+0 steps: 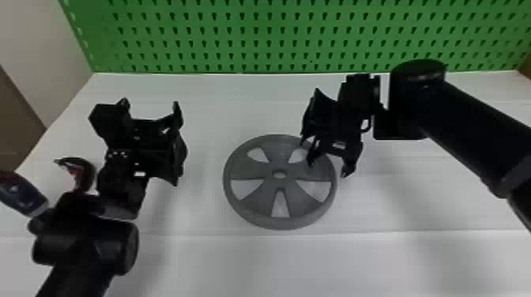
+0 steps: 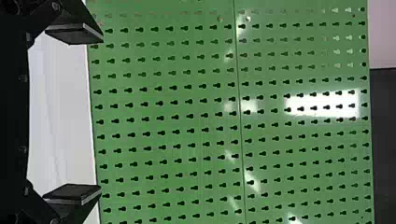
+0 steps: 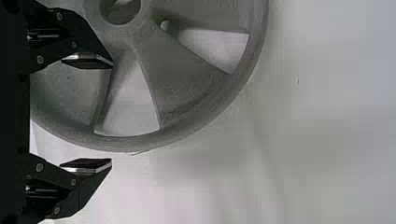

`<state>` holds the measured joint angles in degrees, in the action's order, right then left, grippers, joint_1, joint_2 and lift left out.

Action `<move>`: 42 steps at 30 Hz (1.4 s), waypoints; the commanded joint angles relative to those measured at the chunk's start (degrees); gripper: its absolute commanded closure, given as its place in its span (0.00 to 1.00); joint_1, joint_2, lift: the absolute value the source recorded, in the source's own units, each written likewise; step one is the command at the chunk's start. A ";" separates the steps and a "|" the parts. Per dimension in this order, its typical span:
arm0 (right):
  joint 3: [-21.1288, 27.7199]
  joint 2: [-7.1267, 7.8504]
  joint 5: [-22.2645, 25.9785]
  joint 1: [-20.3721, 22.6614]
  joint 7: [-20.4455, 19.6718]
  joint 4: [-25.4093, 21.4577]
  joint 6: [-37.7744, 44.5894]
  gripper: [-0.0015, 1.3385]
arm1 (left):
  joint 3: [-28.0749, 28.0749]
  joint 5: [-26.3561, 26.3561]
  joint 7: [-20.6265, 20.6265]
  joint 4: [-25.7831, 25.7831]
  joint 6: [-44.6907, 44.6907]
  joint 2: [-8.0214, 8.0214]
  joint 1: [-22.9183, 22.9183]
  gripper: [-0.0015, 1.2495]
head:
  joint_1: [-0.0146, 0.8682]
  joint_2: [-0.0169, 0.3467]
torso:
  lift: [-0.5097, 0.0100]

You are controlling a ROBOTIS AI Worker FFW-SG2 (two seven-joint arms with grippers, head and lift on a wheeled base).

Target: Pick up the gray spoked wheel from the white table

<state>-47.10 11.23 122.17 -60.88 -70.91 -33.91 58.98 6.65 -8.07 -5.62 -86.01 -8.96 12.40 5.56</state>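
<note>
Right tool (image 3: 112, 113) is hanging spread over the gray wheel (image 1: 268, 181)

Toward the bench's (image 1: 205, 91) left edge, the left tool (image 2: 101, 114) is holding its fingers wide apart and pinching nothing. It is pointing at the green board (image 1: 237, 36) beyond the far edge, probably leaving room for the other arm. Between the tools, well in from the bench's far edge, the wheel is lying flat, likely resting steadily and presenting its rim (image 3: 126, 143) for a pinch. Over the wheel's right side, the right tool is keeping its fingers (image 3: 88, 61) apart, one hanging inside the rim, the other outside. That placing is probably setting up a pinch across the rim; the next move is likely calling for lowering, then closing. Lifting by one side is risking a tilt.
</note>
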 commanded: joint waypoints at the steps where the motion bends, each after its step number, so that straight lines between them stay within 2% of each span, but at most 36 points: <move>1: 2.10 0.11 -1.15 0.14 -1.59 -0.02 0.17 0.38 | -0.06 -0.11 0.00 -0.04 0.00 0.08 -0.02 0.12 | 0.93 0.17 | 0.79; 5: 2.63 0.02 -0.80 -0.03 -4.32 -0.02 0.26 0.38 | -0.06 -0.11 0.00 -0.13 0.00 0.08 -0.02 0.12 | 0.93 0.17 | 0.79; 16: 0.87 0.20 -0.44 0.50 -4.32 -0.02 0.17 0.38 | 0.02 -0.11 0.00 -0.13 0.00 0.08 -0.02 0.12 | 0.93 0.17 | 0.79; 23: 5.88 -0.68 -6.16 2.87 -4.32 -0.02 0.00 0.38 | 0.02 -0.11 0.00 -0.13 0.00 0.08 -0.02 0.12 | 0.93 0.17 | 0.79; 32: 9.40 -1.39 -7.74 5.42 -4.23 0.51 -0.27 0.38 | 0.38 -0.11 -0.44 -0.13 0.00 0.08 0.16 0.12 | 0.93 0.17 | 0.79; 42: 10.19 -2.00 -9.85 6.12 -4.23 0.78 -1.15 0.38 | 0.73 -0.11 -0.79 -0.13 0.00 0.08 0.24 0.12 | 0.93 0.17 | 0.79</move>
<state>-37.49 9.34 112.81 -54.97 -75.14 -33.32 58.35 7.26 -8.17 -6.37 -86.13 -8.96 12.48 5.73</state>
